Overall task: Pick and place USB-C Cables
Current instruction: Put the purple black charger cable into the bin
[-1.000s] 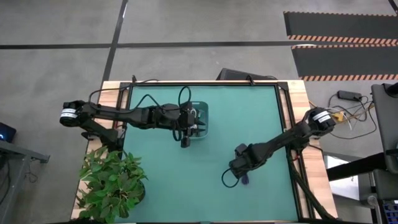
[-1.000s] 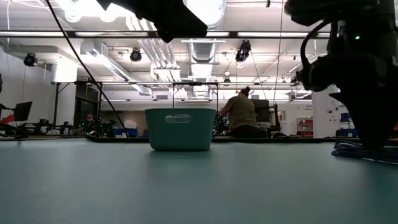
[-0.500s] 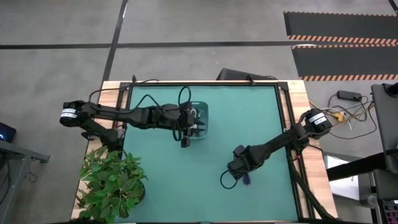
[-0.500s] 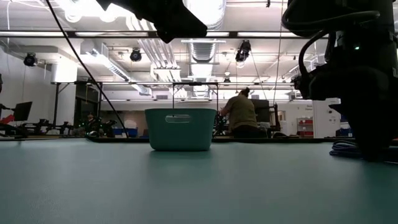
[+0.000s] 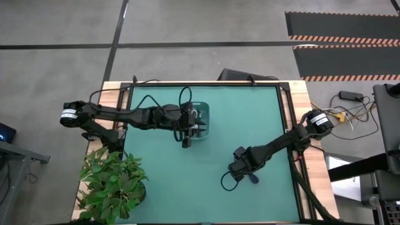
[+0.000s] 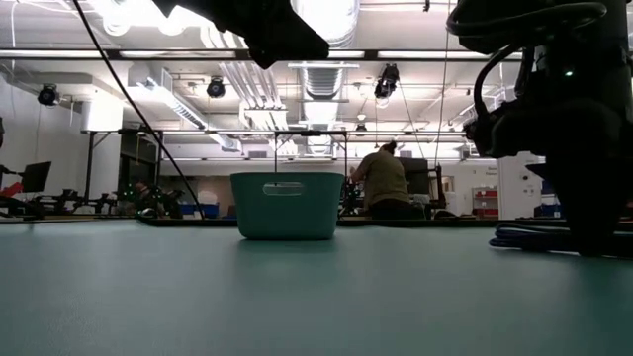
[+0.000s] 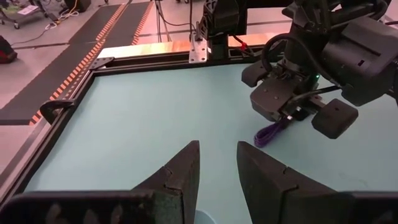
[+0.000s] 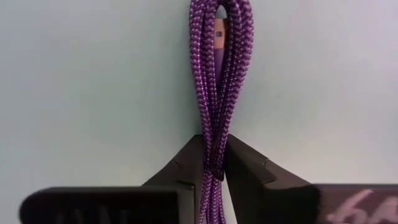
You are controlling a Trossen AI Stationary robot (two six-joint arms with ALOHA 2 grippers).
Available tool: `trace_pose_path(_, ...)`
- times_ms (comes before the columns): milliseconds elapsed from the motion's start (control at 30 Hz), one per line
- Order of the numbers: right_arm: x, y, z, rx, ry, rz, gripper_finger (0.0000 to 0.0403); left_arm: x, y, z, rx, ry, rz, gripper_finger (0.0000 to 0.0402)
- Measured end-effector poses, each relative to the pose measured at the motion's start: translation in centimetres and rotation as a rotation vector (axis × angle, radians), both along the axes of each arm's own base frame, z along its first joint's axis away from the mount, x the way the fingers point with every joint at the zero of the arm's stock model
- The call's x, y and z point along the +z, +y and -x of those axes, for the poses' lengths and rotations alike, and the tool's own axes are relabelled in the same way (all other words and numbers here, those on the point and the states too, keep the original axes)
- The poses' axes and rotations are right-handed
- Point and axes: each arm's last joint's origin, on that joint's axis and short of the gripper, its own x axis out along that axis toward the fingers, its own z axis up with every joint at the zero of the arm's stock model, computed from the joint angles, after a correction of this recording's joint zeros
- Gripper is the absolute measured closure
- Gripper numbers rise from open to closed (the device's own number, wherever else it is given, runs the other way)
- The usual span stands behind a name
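Observation:
A dark purple braided USB-C cable bundle [image 8: 219,74] lies on the green table mat, also seen under the right arm in the high view [image 5: 252,179] and the left wrist view [image 7: 272,132]. My right gripper [image 8: 214,163] is shut on it, near the table's near right part [image 5: 245,173]. My left gripper [image 7: 216,167] is open and hovers over the teal basket [image 5: 201,122], which stands left of the table's middle [image 6: 285,205]. The green, blue and white cables do not show; the left arm covers most of the basket's inside. My right gripper pinches the purple cable bundle's strands [image 8: 215,146] between its two fingers, several strands together. The fingers lie along the bundle, and the strands run on back between them. The looped end [image 8: 221,15] stretches out ahead of the fingertips, flat on the mat.
A potted plant [image 5: 112,184] stands at the table's near left corner. A black frame [image 7: 93,70] edges the mat. Open mat lies between the basket and the right gripper. In the low view a person [image 6: 384,183] sits in the room behind the table.
My right gripper has sunk a little toward the mat. The purple cable has slid and swung on the table: its free end now points more toward the table's right edge, and in the low view it has moved toward the basket's side. The left arm has kept still.

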Motion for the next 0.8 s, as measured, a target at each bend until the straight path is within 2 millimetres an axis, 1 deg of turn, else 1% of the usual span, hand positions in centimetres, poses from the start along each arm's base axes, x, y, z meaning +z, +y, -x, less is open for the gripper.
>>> trace_pose_path(133, 0.0, 0.0, 0.0, 0.018, 0.0, 0.0, 0.037, 0.0, 0.0, 0.0, 0.0, 0.0, 0.0, 0.031)
trace_pose_path(367, 0.5, -0.3, 0.4, 0.075, 0.003, 0.025, 0.0372, 0.0, 0.0, 0.0, 0.0, 0.0, 0.0, 0.031)
trace_pose_path(533, 1.5, -0.4, 0.6, 0.123, -0.035, 0.035, 0.0373, 0.0, 0.0, 0.0, 0.0, 0.0, 0.001, 0.031)
trace_pose_path(800, 4.1, -1.0, 1.0, 0.215, -0.163, 0.108, 0.0374, 0.0, 0.0, 0.0, 0.001, 0.0, 0.003, 0.031)
